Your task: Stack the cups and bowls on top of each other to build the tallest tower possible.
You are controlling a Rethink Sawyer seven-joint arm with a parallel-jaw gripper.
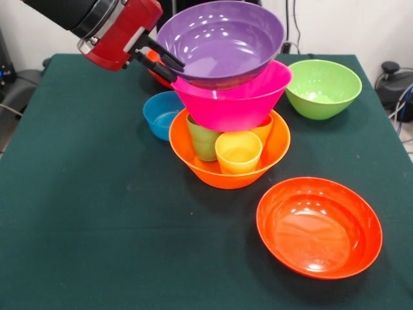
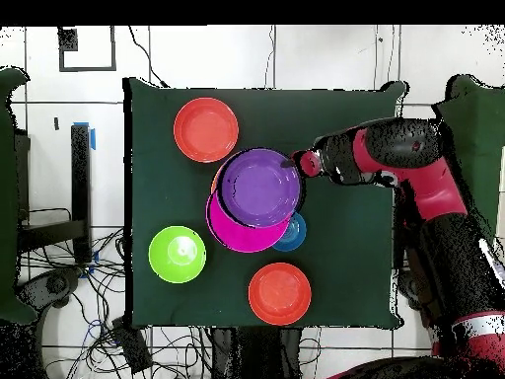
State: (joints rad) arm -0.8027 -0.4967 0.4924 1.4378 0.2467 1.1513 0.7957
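Observation:
The tower stands mid-table. Its base is the large light orange bowl (image 1: 213,169), which holds the green cup (image 1: 202,141), the yellow cup (image 1: 238,152) and the orange cup (image 1: 263,129). The pink bowl (image 1: 235,103) rests on the cups. The purple bowl (image 1: 222,42) is held tilted just above the pink one. My gripper (image 1: 165,62) is shut on the purple bowl's left rim. In the overhead view my gripper (image 2: 297,164) is at the right rim of the purple bowl (image 2: 259,188), which covers most of the pink bowl (image 2: 237,232).
On the green table (image 1: 77,194), the small blue bowl (image 1: 160,113) touches the tower's left side. The lime green bowl (image 1: 322,88) stands at the back right and a red-orange bowl (image 1: 319,226) at the front right. A second red-orange bowl (image 2: 279,293) is mostly hidden behind my gripper.

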